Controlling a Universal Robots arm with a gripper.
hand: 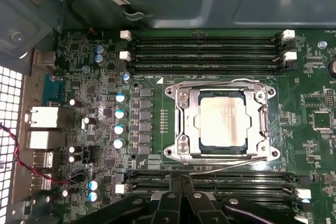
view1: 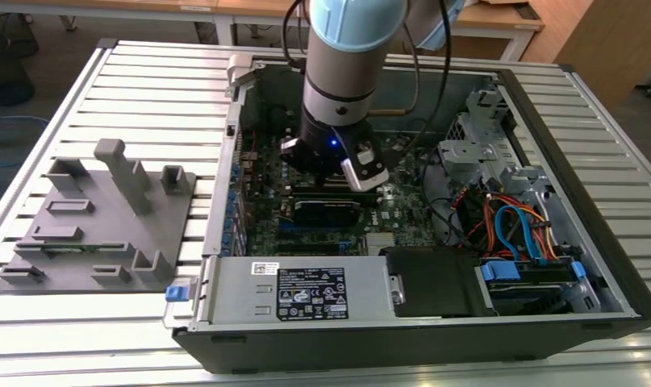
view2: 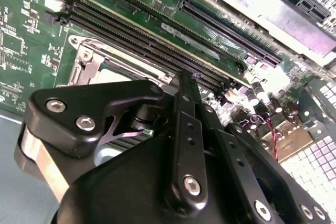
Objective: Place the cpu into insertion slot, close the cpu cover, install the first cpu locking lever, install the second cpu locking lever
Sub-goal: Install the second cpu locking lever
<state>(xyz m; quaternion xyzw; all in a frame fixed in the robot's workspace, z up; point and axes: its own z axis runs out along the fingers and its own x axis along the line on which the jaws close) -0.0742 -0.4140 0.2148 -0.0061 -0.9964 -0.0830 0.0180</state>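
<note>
Gripper (hand: 181, 192): fingers pressed together, empty, hovering just beside the socket over the memory slots (hand: 205, 51).
Cpu (hand: 223, 123): seated in the insertion slot (hand: 222, 153).
Cpu cover (hand: 185, 121): down around the chip.
Levers (hand: 223, 167): one lying along the frame edge, the other still sticking out at an angle by the fingertips.
</note>
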